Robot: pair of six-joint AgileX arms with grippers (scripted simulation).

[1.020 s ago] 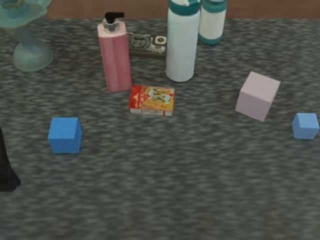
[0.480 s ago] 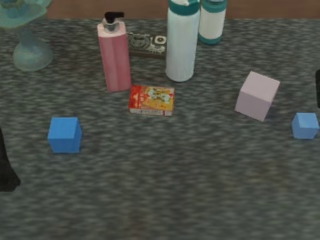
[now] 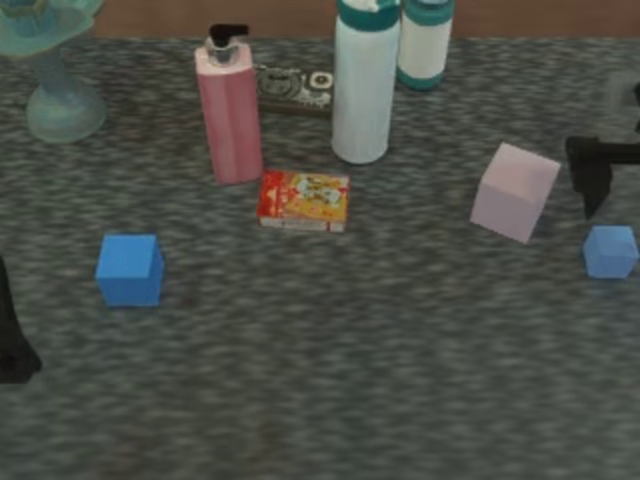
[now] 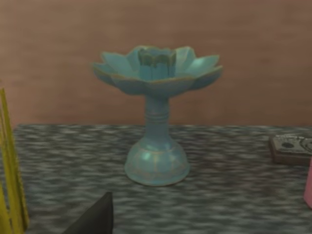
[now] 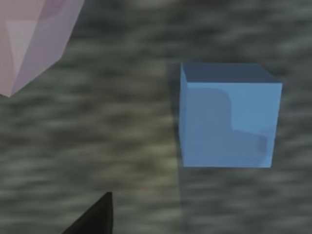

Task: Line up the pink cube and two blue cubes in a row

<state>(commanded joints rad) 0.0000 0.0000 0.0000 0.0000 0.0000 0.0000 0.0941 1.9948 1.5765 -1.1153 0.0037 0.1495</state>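
Reaching in from the right edge of the tabletop (image 3: 320, 400), my right end effector (image 3: 598, 170) hangs just beyond the smaller light blue cube (image 3: 611, 250) and just right of the pink cube (image 3: 515, 191). It holds nothing; I cannot tell how wide its fingers stand. The darker blue cube (image 3: 130, 269) sits well apart at the left, near my parked left end effector (image 3: 12, 340). I judge this is the approach to the first pick, with no cube in the row yet. Next I should come above the light blue cube and descend with fingers around it.
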